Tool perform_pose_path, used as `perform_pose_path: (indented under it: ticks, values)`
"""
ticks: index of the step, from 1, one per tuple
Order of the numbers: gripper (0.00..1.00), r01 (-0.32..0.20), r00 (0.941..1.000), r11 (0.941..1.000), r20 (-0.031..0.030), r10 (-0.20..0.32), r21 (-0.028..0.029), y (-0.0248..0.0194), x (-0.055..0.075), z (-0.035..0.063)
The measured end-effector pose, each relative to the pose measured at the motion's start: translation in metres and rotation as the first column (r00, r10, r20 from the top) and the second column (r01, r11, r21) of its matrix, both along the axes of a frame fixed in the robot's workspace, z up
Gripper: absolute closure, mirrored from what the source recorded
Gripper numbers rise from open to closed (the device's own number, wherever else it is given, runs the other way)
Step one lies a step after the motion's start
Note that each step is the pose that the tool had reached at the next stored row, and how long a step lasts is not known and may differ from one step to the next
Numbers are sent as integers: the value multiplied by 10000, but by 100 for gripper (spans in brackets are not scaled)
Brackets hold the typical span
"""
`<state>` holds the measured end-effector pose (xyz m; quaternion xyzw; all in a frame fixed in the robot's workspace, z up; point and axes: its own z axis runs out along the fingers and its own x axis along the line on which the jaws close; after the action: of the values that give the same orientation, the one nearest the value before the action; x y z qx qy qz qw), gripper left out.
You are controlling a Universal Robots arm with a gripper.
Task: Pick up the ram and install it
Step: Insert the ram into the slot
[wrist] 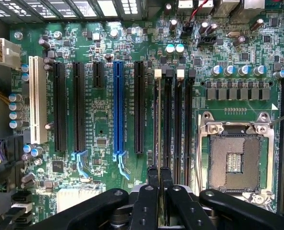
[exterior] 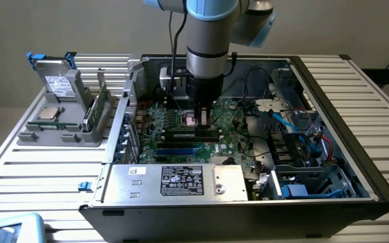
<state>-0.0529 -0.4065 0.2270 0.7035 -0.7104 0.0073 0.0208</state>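
Exterior view: the gripper [exterior: 204, 120] is low inside the open computer case [exterior: 181, 225], centre of frame, over the motherboard [exterior: 181, 148]. The ram [exterior: 99, 109] — a dark stick — stands on edge in a memory slot below the gripper.

Wrist view: jaws closed, fingertips pressed together above the dark memory slots [wrist: 173, 120], beside the processor socket [wrist: 235, 160].

- We see an open computer case [exterior: 248, 217] mid-table [exterior: 39, 172], its motherboard [wrist: 103, 52] showing a blue slot [wrist: 118, 108] and a processor socket [wrist: 235, 160].
- Toward the table's edge on the exterior view's left, a grey holder [exterior: 59, 136] carries a boxy drive [exterior: 58, 83] and a silver chip [exterior: 49, 112].
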Motion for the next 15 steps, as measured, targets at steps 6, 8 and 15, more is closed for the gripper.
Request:
perform_pose_path:
  ticks: [6,8,15]
  values:
    - [79,0,10000,10000,-1,0,1,0,-3,-3]
    - [79,0,10000,10000,-1,0,1,0,-2,1]
    - [79,0,10000,10000,-4,0,-27,1,77,227]
